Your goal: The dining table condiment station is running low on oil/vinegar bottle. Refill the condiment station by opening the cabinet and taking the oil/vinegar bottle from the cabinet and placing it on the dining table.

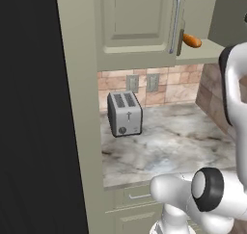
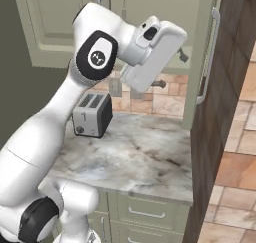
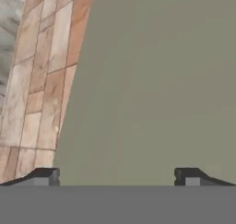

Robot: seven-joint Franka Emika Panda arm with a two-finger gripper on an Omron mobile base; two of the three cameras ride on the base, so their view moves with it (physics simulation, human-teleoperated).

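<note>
The two dark fingertips (image 3: pixel 45 176) of the gripper (image 3: pixel 117 177) are seen spread wide with nothing between them, facing a flat sage-green surface of the cabinet (image 1: pixel 137 16) close ahead, with tiled backsplash (image 3: pixel 41 80) beside it. One cabinet door is swung open. Below, a silver toaster (image 1: pixel 125 113) stands on the marble counter (image 1: pixel 178 141). An orange object (image 1: pixel 192 40) lies on the cabinet shelf; the oil/vinegar bottle cannot be made out.

Cabinet (image 1: pixel 137 16) matt sage paint; toaster (image 1: pixel 125 113) brushed metal; counter (image 1: pixel 169 146) veined marble.

no readable text, labels or signs
</note>
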